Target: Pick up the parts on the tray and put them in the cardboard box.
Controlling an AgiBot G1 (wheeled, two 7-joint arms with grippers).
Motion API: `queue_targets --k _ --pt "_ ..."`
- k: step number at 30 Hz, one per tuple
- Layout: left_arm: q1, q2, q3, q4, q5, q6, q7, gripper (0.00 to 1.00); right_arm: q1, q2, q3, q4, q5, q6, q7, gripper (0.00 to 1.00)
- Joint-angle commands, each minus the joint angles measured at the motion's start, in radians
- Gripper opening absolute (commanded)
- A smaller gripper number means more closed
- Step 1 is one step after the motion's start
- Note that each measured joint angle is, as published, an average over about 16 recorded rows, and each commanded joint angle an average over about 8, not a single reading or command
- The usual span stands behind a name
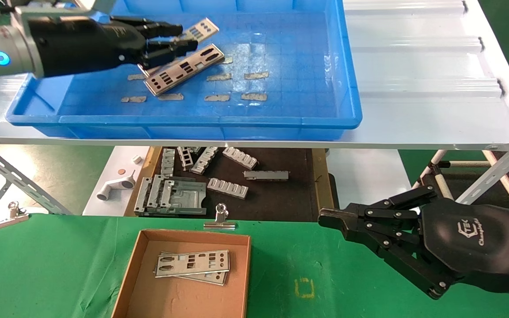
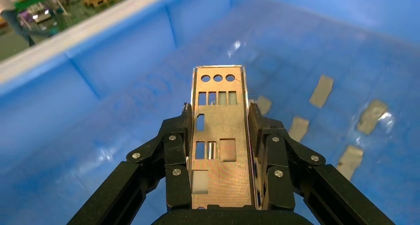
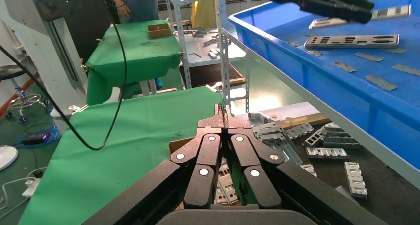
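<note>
Fingers (image 2: 177,150) of the left gripper (image 2: 220,136) are closing on the long edges of one part (image 2: 220,136), the plate sitting flat between the two black pads. Seen from the head view, the left gripper (image 1: 179,37) is reaching into the tray (image 1: 281,123) at its far left area, over the plates lying there: a long plate (image 1: 186,69) lying diagonally just under the fingertips, and a second one (image 1: 202,29) showing beyond them. Cannot tell from the head view which of these is the plate being gripped.

Step in hand, by my reading: the pick. The plate looks pinched but not visibly raised clear of the tray floor. The next move is calling for a straight lift over the tray wall, then a carry down to the cardboard box (image 1: 144,247) on the green cloth (image 1: 51,265), which sits well below and nearer the robot.

Two parts (image 1: 192,264) are already lying stacked in the box.

Parts: thin, flat, bright silver sheet metal, punched with round holes and rectangular slots; likely slippery and prone to tilting in an edge pinch. Tray: glossy blue plastic, grid floor, scraps of grey tape (image 1: 254,96). Box: matte brown card, shallow.

Right gripper (image 1: 325,218) is parking low at the right over the cloth, fingers pressed together, empty.
</note>
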Motion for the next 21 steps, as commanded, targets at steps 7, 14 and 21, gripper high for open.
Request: queue_targets --k 7,14,21 --pt "-0.041 -0.052 -0.002 -0.045 -0.009 0.218 0.016 0.0 0.0 0.0 0.0 0.0 0.0 0.0 0.0 0.0" --pt "-0.014 -0.095 0.037 -0.205 -0.032 0.334 0.042 0.0 0.0 0.0 0.0 0.0 0.0 0.0 0.0 0.0" --pt "0.132 -0.227 0.176 -0.636 -0.231 0.338 -0.027 0.0 0.0 0.0 0.0 0.0 0.0 0.0 0.0 0.0"
